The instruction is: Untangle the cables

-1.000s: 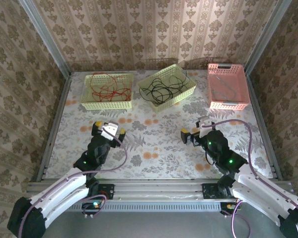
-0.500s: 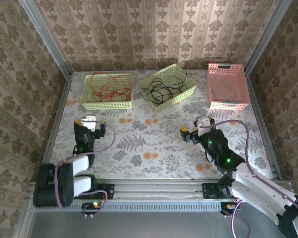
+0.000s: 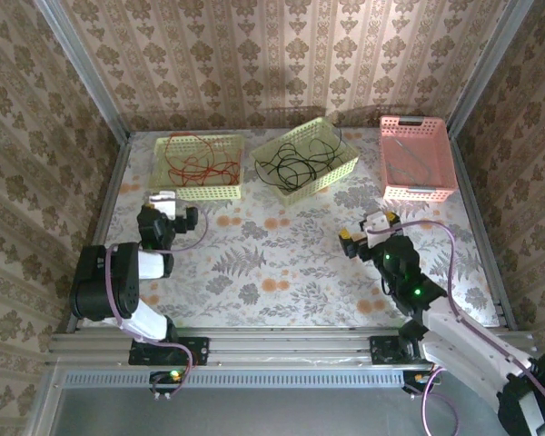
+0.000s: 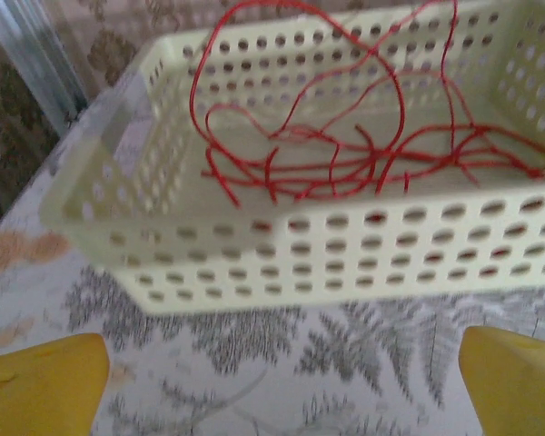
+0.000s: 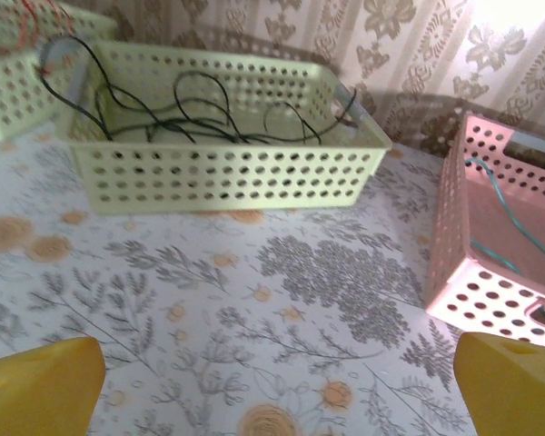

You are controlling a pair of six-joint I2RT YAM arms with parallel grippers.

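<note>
Red cables [image 4: 345, 168] lie in the far-left basket [image 4: 300, 259], black cables [image 5: 209, 134] in the middle basket [image 5: 227, 177], one green cable [image 5: 501, 211] in the far-right pink basket [image 5: 490, 291]. Left gripper [image 4: 282, 381] and right gripper [image 5: 277, 381]: fingers spread wide, empty, on the near side. Likely the closing step; next move calls for retreat.

red cables [image 4: 345, 169] cut off at top edge, pink basket [image 5: 492, 292] cropped right
</note>
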